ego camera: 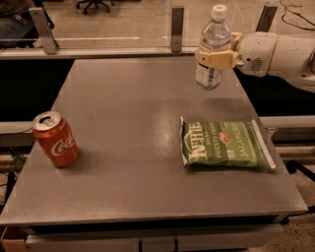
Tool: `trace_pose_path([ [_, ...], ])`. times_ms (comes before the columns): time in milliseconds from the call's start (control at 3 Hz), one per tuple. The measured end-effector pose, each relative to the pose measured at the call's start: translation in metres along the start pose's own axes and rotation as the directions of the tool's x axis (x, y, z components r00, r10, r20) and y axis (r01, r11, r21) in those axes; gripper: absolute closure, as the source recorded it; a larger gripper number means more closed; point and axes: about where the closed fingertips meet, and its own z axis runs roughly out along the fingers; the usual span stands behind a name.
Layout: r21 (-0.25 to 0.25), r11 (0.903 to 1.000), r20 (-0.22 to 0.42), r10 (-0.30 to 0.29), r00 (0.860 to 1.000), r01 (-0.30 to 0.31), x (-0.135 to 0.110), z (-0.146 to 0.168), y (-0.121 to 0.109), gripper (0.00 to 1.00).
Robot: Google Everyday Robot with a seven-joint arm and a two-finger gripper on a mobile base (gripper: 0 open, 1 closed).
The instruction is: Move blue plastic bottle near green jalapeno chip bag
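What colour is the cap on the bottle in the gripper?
White cap, camera view; the gripper holds the blue plastic bottle above the table's far right edge.
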Motion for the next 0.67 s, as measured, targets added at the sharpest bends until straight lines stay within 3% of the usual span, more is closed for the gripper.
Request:
trace_pose_path([
  [667, -0.007, 0.9964, -0.034, 0.085, 0.996, -0.085, 0.048, -0.038, 0.004, 1.00],
])
